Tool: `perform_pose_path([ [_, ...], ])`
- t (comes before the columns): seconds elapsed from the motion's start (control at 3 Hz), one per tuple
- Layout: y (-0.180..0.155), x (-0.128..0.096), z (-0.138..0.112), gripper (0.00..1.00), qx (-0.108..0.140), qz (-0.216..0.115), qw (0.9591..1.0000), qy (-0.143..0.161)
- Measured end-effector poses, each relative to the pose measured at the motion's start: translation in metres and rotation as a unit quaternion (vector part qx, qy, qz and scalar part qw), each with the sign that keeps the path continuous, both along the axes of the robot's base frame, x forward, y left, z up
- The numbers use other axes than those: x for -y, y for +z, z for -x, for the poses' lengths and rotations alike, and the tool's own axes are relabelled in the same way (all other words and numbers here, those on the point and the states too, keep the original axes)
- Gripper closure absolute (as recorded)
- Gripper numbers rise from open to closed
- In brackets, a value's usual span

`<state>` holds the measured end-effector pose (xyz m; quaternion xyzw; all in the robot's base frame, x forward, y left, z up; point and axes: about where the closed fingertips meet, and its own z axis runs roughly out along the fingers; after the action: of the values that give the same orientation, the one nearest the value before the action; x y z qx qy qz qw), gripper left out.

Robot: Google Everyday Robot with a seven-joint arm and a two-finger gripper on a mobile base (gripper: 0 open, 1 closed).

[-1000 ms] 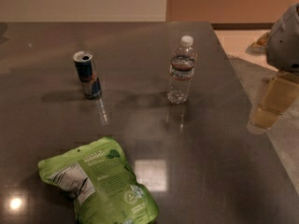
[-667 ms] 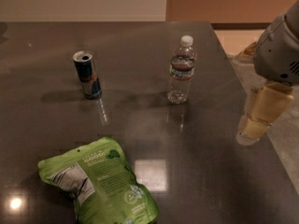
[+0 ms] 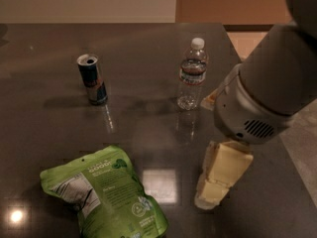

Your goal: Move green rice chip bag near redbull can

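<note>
The crinkly bright-green rice chip bag (image 3: 106, 195) is seen lying flat at the near left of the dark, glossy table (image 3: 148, 128), with its white label panel turned upward (toward the bag's left edge). Nothing is touching it. The slim blue-and-silver redbull can (image 3: 92, 79) is stood upright at the far left, well apart from the bag, with its opened silver top showing. To the right of the can, a clear plastic water bottle with a white cap (image 3: 192, 76) is stood upright.

The pale cream gripper (image 3: 213, 197) is held low over the table to the right of the bag and apart from it, nearer than the bottle. It is open. It is carried beneath a thick grey-white arm (image 3: 267, 93) that enters from the upper right.
</note>
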<state>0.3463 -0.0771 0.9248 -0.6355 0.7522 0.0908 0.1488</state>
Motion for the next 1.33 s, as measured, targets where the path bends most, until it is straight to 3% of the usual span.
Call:
perform_pose_path([
  [0.67, -0.055, -0.078, 0.036, 0.0, -0.023, -0.005, 0.9996, -0.014],
  [1.0, -0.07, -0.104, 0.044, 0.0, -0.046, -0.009, 0.9986, -0.023],
  [1.33, -0.074, -0.123, 0.054, 0.0, -0.079, -0.018, 0.9967, -0.013],
])
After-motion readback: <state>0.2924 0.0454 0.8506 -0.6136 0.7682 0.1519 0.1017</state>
